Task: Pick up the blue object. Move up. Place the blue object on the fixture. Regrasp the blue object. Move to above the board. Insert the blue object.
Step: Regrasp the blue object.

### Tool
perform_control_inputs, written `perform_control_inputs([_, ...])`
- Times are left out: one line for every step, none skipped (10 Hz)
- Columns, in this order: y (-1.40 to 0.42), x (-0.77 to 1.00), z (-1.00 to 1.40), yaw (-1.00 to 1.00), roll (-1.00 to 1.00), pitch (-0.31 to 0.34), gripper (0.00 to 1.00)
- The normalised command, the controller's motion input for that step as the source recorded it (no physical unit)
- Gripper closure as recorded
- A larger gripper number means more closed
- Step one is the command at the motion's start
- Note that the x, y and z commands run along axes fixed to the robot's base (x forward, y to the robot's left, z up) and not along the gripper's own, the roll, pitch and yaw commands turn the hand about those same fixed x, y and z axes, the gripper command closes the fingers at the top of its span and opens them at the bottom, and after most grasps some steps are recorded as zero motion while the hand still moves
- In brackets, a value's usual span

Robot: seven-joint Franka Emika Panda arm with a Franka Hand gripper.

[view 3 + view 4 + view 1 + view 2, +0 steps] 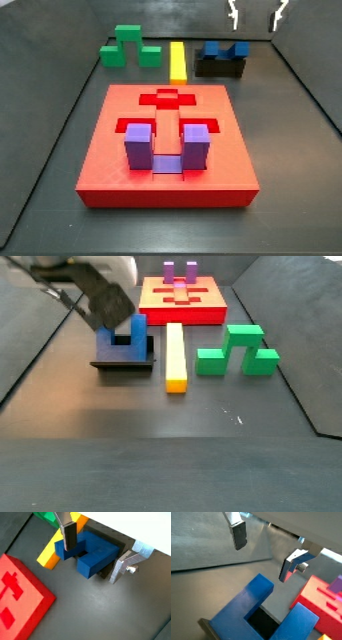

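The blue object is a navy U-shaped block that rests on the black fixture at the far right of the floor, prongs up. It also shows in a side view on the fixture. My gripper hangs open above it, touching nothing. In both wrist views the blue object lies below the spread fingers, with nothing held between them. The red board with its cut-outs lies in the middle.
A purple U-shaped block sits in a recess of the board. A yellow bar lies right beside the fixture, and a green stepped block is further along. Dark walls enclose the floor.
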Motion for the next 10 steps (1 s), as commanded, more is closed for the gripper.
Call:
perform_control_inputs([-0.20,-0.02,0.00,0.03,1.00,-0.037,0.00])
perform_control_inputs([-0.17,-0.05,-0.05,0.03,1.00,-0.031,0.00])
perform_control_inputs([-0.11,-0.09,-0.01,0.02,1.00,0.000,0.00])
perform_control_inputs([-0.08,-0.11,-0.05,0.02,1.00,0.000,0.00])
perform_control_inputs([-0.07,-0.12,-0.14,0.02,1.00,0.000,0.00])
perform_control_inputs([-0.07,-0.12,-0.15,0.03,1.00,0.000,0.00])
perform_control_inputs([-0.10,-0.11,-0.20,0.05,1.00,0.000,0.00])
perform_control_inputs([-0.08,-0.15,-0.18,0.05,1.00,0.000,0.00])
perform_control_inputs([-0.04,-0.22,-0.14,0.05,1.00,0.000,0.00])
perform_control_inputs([-0.05,-0.22,-0.15,0.05,1.00,0.000,0.00])
